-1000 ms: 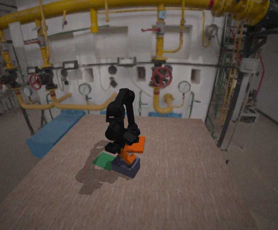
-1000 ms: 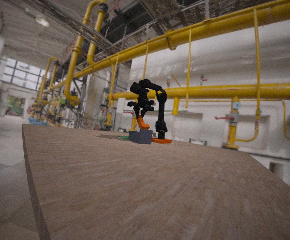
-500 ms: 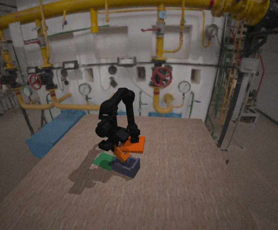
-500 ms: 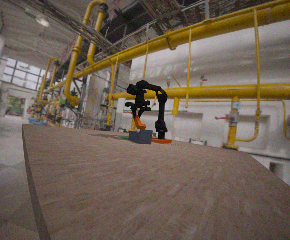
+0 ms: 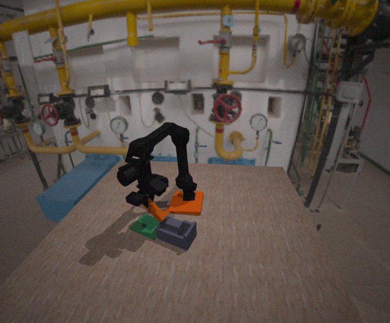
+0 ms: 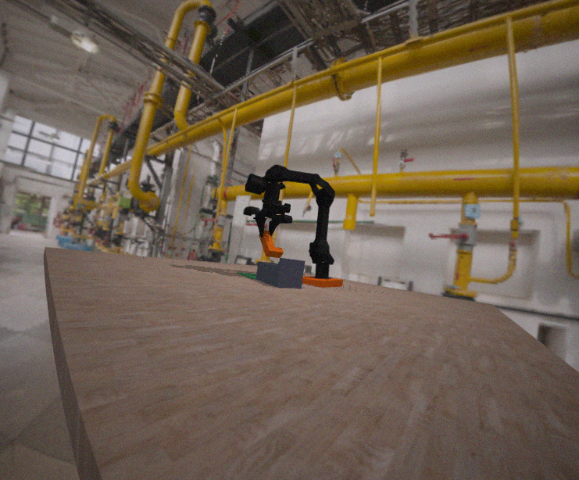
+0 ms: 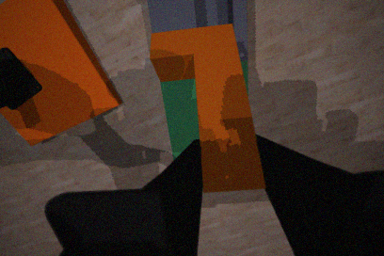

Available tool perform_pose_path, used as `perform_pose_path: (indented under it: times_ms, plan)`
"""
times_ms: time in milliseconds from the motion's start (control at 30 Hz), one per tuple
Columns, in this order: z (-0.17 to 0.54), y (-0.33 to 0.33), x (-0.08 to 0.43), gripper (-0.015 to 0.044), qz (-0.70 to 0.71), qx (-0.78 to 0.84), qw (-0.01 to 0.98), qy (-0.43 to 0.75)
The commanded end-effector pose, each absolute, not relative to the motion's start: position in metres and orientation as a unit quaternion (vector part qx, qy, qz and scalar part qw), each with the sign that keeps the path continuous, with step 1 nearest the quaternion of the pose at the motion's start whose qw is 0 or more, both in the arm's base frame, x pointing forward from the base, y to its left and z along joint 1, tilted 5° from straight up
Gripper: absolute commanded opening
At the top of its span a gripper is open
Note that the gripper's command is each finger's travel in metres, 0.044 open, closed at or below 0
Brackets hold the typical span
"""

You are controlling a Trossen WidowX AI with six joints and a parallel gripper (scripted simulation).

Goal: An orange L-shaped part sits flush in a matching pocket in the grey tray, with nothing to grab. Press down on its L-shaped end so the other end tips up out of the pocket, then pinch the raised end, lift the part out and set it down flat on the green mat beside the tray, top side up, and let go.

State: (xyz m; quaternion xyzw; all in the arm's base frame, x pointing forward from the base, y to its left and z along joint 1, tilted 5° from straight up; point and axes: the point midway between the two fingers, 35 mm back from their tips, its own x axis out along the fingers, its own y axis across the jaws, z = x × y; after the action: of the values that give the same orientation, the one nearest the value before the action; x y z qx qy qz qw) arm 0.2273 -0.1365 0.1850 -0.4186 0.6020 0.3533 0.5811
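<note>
Pinched between the gripper (image 7: 231,166) fingers, the orange L-shaped part (image 7: 216,86) hangs tilted in the air, over the green mat (image 5: 144,225) with the grey tray (image 5: 177,231) just to its right. Released at this tilt, it could land on edge, flip, or catch the tray wall.

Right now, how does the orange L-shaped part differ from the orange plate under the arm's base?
The orange L-shaped part hangs tilted in the air, pinched in the gripper; the orange base plate lies flat on the table. The part is a narrow bar with a short foot; the plate is a broad, plain slab. The part hangs over the green mat; the plate lies behind the grey tray. Both are orange.
</note>
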Motion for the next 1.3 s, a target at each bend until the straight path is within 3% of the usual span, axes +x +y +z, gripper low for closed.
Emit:
perform_pose_path:
  times_ms: [0, 400, 1267]
  plan:
    - [0.186, -0.150, 0.219, 0.0000, 0.354, -0.419, 0.583, 0.600]
    - [0.189, -0.189, 0.195, 0.0000, 0.353, -0.420, 0.581, 0.601]
    - [0.155, -0.193, 0.195, 0.0000, 0.353, -0.420, 0.581, 0.601]
